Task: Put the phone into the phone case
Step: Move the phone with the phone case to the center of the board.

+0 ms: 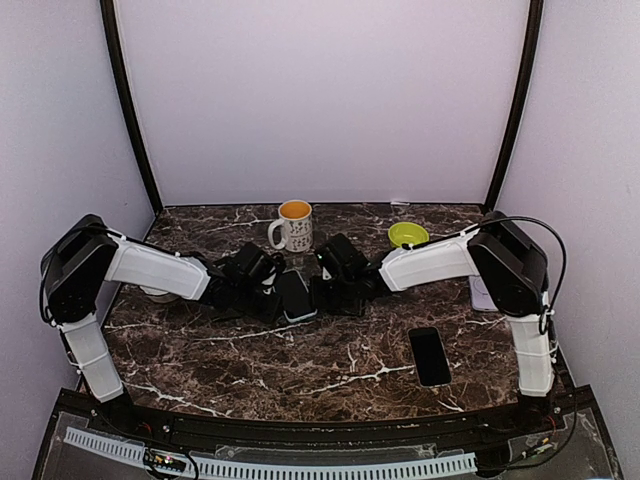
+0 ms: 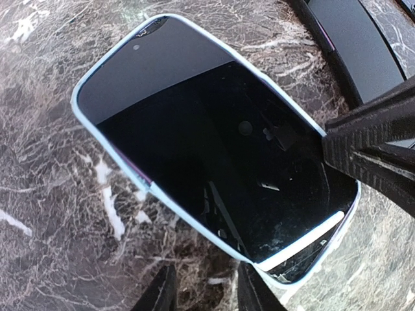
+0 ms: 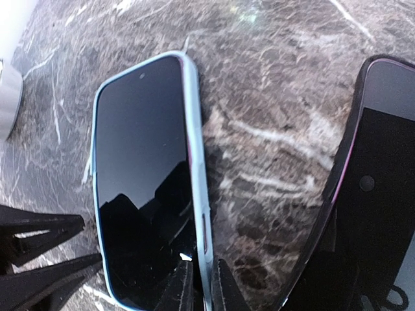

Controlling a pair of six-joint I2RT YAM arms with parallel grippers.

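Note:
A black-screened phone [image 1: 296,296] lies in a light-blue case [image 2: 110,152] on the marble table between my two grippers. In the left wrist view the phone [image 2: 207,149] fills the frame; its near right corner stands a little proud of the case. My left gripper [image 2: 207,293] is open, with its fingertips [image 2: 163,291] at the case's near long edge and marble showing between them. My right gripper [image 3: 202,288] is shut on the case's side wall [image 3: 194,162], one finger over the screen and one outside. It also shows in the left wrist view [image 2: 373,149].
A second dark phone [image 1: 430,355] lies at the front right. A purple-rimmed dark phone [image 3: 373,201] lies close beside the right gripper. A white mug [image 1: 293,226] and a green bowl [image 1: 408,234] stand at the back. A purple object [image 1: 480,295] lies behind the right arm.

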